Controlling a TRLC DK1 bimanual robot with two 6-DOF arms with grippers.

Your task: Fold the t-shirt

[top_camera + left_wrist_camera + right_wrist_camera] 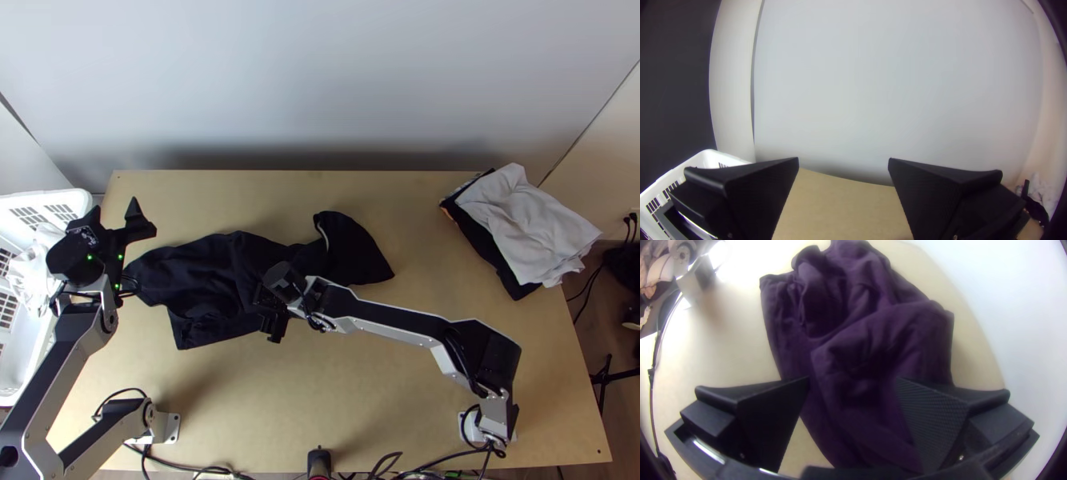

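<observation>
Navy t-shirt (204,276) lies bunched toward ten o'clock on my counter (368,392), folding seemingly all ahead, left claw (843,158) and right claw (852,378) wide.

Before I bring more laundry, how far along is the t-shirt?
No fold looks done: the dark t-shirt lies rumpled across the table. Nothing is in hand: left gripper and right gripper hang open, the latter over the shirt. Spreading and folding seem left.

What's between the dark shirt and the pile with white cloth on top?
A bare stretch of the wooden table, seen in the top view, lies between the dark shirt and the pile.
</observation>
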